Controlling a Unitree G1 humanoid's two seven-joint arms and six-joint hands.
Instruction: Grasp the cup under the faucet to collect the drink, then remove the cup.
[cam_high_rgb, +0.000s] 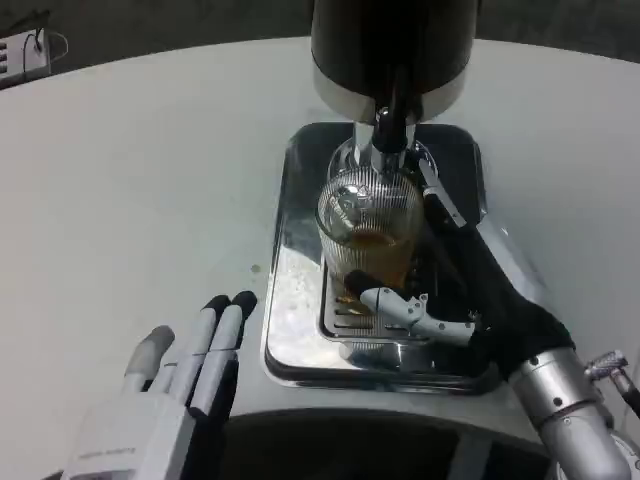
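Note:
A ribbed clear glass cup (368, 225) stands on the drip grate under the faucet (388, 128) of a black and silver dispenser (390, 50). Amber drink fills its lower part. My right hand (470, 300) is open around the cup from the right, its thumb across the front near the base and its fingers behind the right side. My left hand (180, 375) is held open above the table at lower left, fingers stretched forward, well apart from the tray.
A shiny metal drip tray (290, 330) holds the grate and cup. White table (130, 200) spreads to the left and far right. A small white object (25, 50) lies at the far left edge.

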